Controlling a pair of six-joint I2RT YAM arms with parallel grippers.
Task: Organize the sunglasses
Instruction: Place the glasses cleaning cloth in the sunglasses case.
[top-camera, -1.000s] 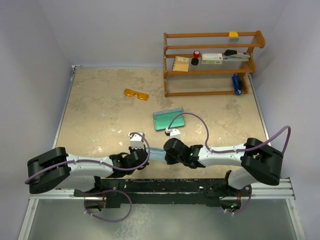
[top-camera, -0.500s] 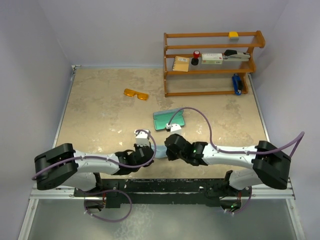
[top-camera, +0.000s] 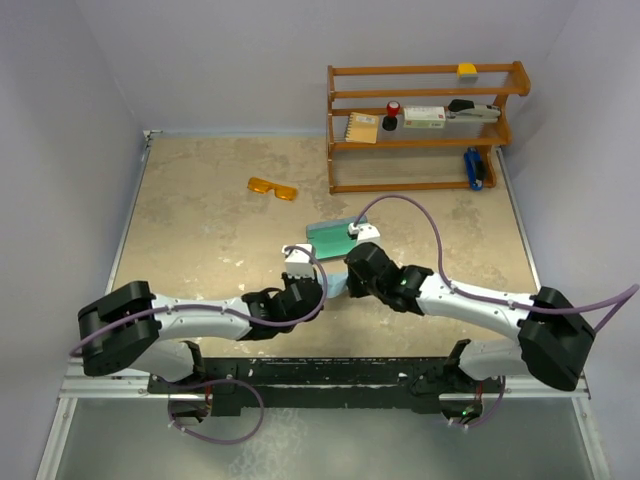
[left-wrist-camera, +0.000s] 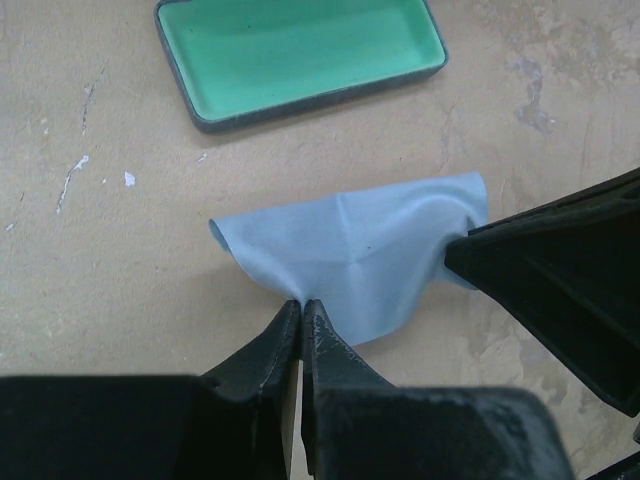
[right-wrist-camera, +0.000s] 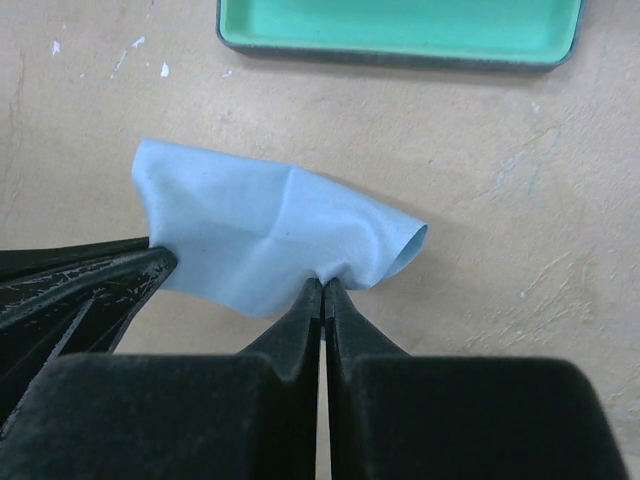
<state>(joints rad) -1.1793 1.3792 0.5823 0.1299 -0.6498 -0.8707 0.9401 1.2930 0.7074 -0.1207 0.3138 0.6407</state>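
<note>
Left gripper (left-wrist-camera: 301, 305) and right gripper (right-wrist-camera: 322, 285) are pinched closed on opposite edges of the cloth (left-wrist-camera: 345, 250), likely so it is carried spread toward the case (left-wrist-camera: 300, 50) just ahead. Sunglasses (top-camera: 272, 188) are seen lying well beyond, ahead-left of both.

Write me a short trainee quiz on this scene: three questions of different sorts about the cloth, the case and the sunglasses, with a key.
1. True or false: the sunglasses lie inside the open case.
2. What does the left pincer grip? A) the blue cloth B) the case C) the sunglasses
3. Fill in: the right pincer is shut on the ____.

Key: 1 false, they lie apart from the case; 2 A; 3 cloth.
</note>
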